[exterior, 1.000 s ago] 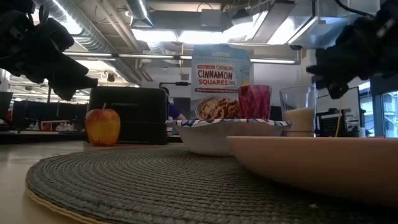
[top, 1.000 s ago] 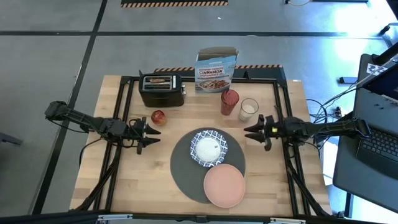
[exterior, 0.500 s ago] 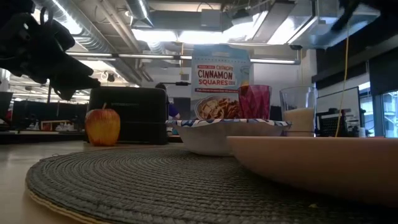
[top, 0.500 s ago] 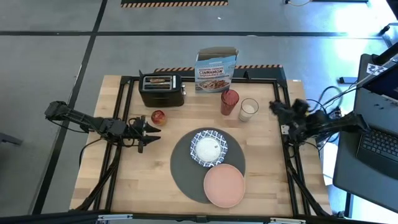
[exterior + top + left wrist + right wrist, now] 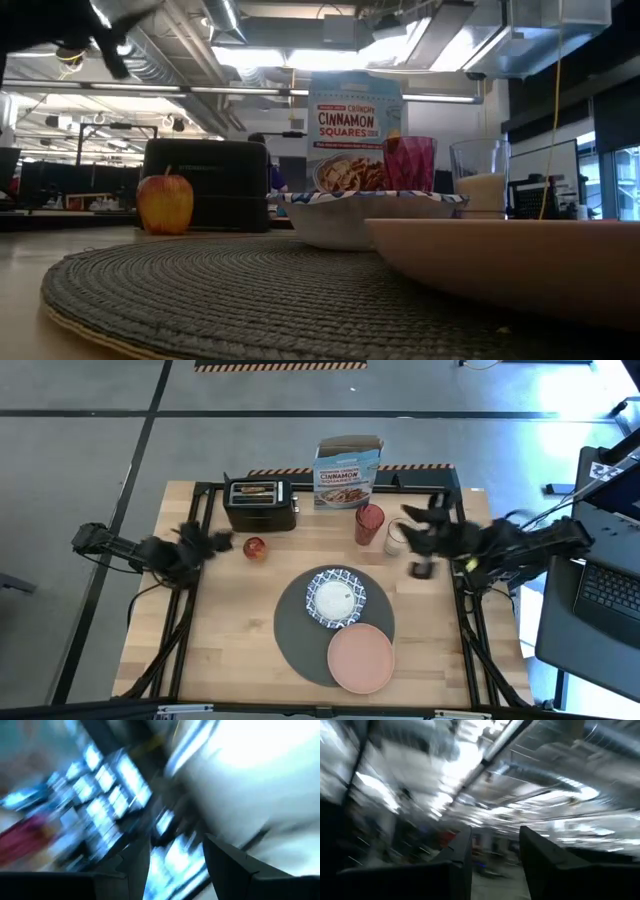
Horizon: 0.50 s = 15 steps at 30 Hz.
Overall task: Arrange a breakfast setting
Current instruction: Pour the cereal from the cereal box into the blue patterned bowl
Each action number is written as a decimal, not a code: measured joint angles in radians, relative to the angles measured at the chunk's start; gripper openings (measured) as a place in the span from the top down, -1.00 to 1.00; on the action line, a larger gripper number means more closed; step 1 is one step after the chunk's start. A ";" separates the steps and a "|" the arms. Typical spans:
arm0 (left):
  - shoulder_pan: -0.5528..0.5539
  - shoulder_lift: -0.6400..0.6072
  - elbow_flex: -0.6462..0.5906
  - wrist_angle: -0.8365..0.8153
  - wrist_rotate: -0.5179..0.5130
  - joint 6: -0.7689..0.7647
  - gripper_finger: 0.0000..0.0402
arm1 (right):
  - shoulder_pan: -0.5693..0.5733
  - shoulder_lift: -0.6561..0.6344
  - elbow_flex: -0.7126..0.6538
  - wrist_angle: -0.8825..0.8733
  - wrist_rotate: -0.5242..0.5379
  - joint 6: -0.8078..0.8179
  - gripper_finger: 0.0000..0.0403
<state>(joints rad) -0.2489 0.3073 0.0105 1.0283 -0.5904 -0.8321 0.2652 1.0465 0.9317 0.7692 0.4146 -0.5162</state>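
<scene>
Right hand (image 5: 418,550) raised high above table

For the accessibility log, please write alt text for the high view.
A round grey mat holds a patterned bowl and pink plate; red tumbler and milk glass stand behind, with the right gripper raised high above the table.

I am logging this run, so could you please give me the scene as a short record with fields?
mat: round dark-grey woven mat at the table's centre
bowl: blue-and-white patterned bowl on the mat
plate: salmon-pink plate overlapping the mat's near edge
drinks: red tumbler beside the milk glass, off the mat
other items: red apple, black toaster, cereal box
left gripper: blurred, open, raised well above the table
right gripper: blurred, open, raised high above the table
spoon: not visible
</scene>
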 joint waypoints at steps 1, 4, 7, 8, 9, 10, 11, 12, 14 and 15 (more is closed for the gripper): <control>0.000 0.000 0.004 0.082 -0.050 0.001 0.13 | -0.011 0.045 0.046 -0.002 0.050 -0.068 0.45; 0.000 0.000 0.061 0.189 -0.176 0.022 0.13 | -0.056 0.155 0.168 -0.006 0.147 -0.117 0.45; 0.000 0.012 0.174 0.165 -0.197 0.118 0.13 | -0.124 0.232 0.275 -0.088 0.135 -0.117 0.45; 0.000 0.032 0.221 0.148 -0.196 0.157 0.13 | -0.142 0.251 0.308 -0.133 0.096 -0.116 0.45; 0.000 0.058 0.273 0.131 -0.193 0.201 0.13 | -0.162 0.264 0.340 -0.190 0.049 -0.113 0.45; 0.000 0.088 0.324 0.123 -0.175 0.253 0.13 | -0.181 0.274 0.373 -0.255 -0.003 -0.104 0.45; 0.000 0.123 0.379 0.122 -0.139 0.312 0.13 | -0.198 0.283 0.407 -0.318 -0.054 -0.090 0.45; 0.000 0.165 0.438 0.124 -0.083 0.379 0.13 | -0.214 0.286 0.439 -0.389 -0.099 -0.074 0.45; 0.000 0.250 0.553 0.117 0.085 0.542 0.13 | -0.243 0.289 0.498 -0.538 -0.153 -0.060 0.45; 0.000 0.295 0.607 0.094 0.192 0.630 0.13 | -0.256 0.289 0.525 -0.612 -0.162 -0.062 0.45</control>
<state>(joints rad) -0.2489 0.6026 0.6179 1.1218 -0.3983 -0.2024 0.0089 1.3355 1.4563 0.1576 0.2525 -0.5786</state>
